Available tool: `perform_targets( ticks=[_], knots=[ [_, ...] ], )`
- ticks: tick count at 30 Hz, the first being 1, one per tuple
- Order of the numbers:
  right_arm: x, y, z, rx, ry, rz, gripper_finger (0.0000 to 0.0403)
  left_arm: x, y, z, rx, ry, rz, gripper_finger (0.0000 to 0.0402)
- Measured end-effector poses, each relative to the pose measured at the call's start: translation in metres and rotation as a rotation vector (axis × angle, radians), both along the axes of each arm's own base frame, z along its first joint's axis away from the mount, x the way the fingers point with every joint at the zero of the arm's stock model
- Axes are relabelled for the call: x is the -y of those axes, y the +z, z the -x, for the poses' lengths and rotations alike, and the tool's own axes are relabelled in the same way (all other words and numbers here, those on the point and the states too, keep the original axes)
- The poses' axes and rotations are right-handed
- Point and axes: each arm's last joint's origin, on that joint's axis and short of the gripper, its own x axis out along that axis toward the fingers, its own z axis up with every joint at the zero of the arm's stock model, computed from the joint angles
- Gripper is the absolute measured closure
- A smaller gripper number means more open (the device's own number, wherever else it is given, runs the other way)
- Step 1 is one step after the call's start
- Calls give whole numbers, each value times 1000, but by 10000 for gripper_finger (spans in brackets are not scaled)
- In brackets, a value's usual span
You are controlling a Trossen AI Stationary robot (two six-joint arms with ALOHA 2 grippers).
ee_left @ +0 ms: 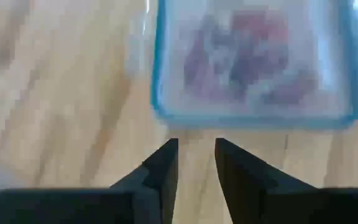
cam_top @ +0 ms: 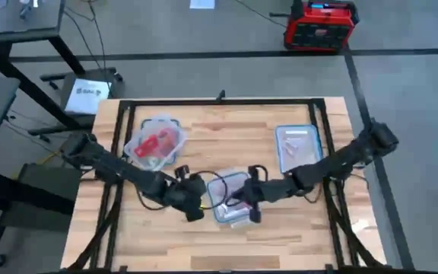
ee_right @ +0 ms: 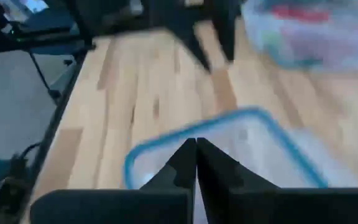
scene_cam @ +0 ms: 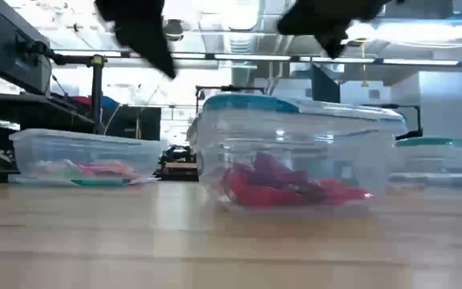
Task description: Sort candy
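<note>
Three clear tubs (cam_top: 230, 199): left jaws parted, empty; right jaws clenched, empty.

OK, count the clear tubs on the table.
3. One at the back left with red candy, one at the front centre between the two arms, one at the back right. None looks hidden.

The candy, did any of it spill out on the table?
No spill shows. The candy sits inside the middle tub, and more lies in the left tub. The wood around them looks bare.
</note>
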Motion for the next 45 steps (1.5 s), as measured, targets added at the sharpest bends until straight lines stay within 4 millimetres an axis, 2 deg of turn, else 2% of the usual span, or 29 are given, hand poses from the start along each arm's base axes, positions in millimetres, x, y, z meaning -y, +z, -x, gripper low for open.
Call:
perform_targets(
  ticks=[5, 8, 11, 21, 26, 29, 35, 38, 41, 45],
  knots=[
    [-13, -29, -5, -98, -5, -7, 403, -13, -16, -24, 11, -77, 19, 309],
    [-18, -49, -8, -165, -16, 5, 403, -18, -30, -28, -52, -55, 11, 309],
    [-19, -57, -10, -184, -17, 14, 403, -17, -39, -30, -85, -43, 45, 309],
    [4, -52, -6, -282, -5, 149, 403, 9, -57, -35, -44, 45, 193, 309],
    [19, -38, -2, -267, -17, 169, 403, 18, -52, -45, 70, -22, 275, 309],
    [23, -23, 0, -214, -30, 147, 403, 19, -44, -48, 86, -57, 259, 309],
    [13, -6, -1, -54, -60, 131, 403, 13, -7, -36, -34, -51, 112, 309],
    [5, -9, -10, 25, -70, 125, 403, 7, 3, -23, -124, -32, -11, 309],
    [3, -19, -25, 78, -85, 108, 403, -2, 1, -10, -225, -27, -104, 309],
    [9, -46, -46, 106, -125, 96, 403, -17, -23, -1, -300, -36, -157, 309]
  ],
)
